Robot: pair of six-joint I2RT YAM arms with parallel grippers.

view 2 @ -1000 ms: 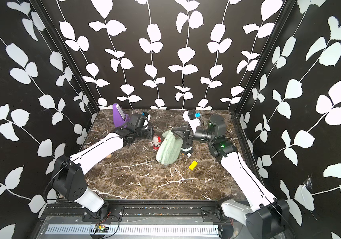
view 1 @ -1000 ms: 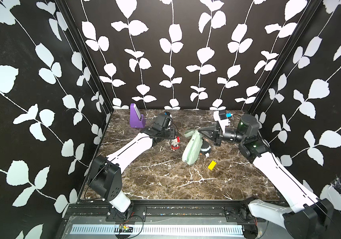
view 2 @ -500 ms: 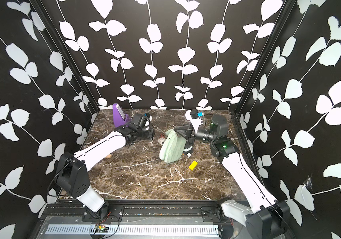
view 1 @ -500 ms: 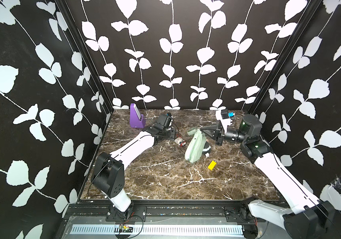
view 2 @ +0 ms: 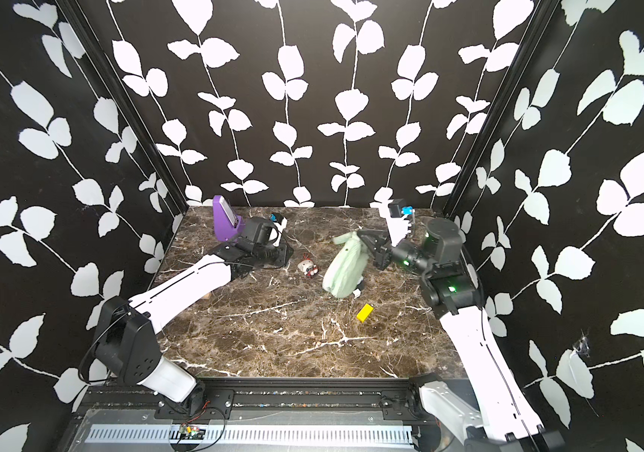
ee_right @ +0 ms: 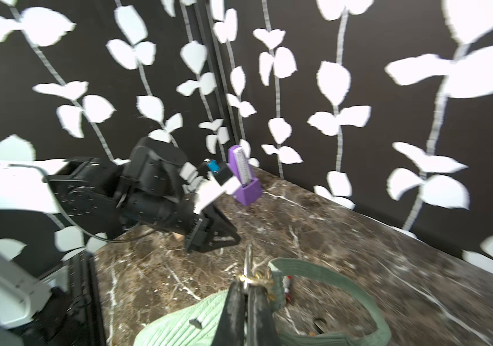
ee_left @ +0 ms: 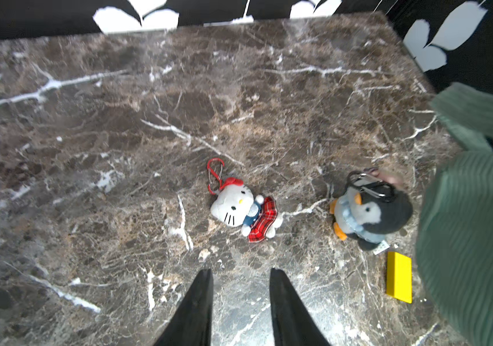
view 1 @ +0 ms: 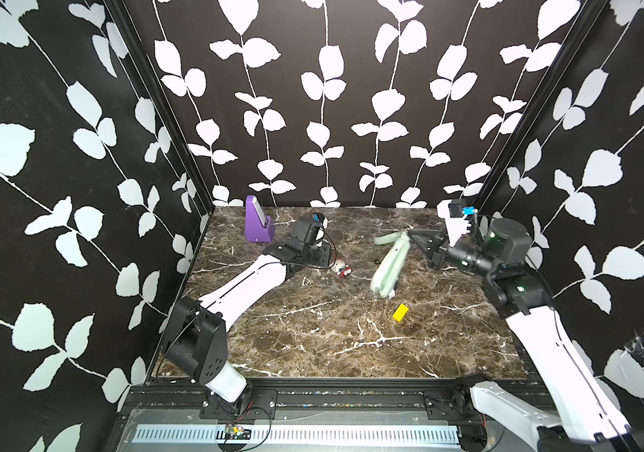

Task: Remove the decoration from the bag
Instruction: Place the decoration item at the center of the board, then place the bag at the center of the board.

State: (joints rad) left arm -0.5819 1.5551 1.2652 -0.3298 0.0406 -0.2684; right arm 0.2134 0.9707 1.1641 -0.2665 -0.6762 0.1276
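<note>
Green bag [view 1: 388,262] clamped in R tool [ee_right: 246,287]; L tool [ee_left: 240,271] apart, empty, nr cat charm [ee_left: 245,209]

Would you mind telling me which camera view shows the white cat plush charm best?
The left wrist view: the cat plush charm lies close, sharp and whole. In both top views the charm is tiny; the right wrist view shows only a red-white sliver behind the bag.

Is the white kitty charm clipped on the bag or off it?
Off. The kitty charm lies on the table, red clip hooked to nothing, apart from the bag.
</note>
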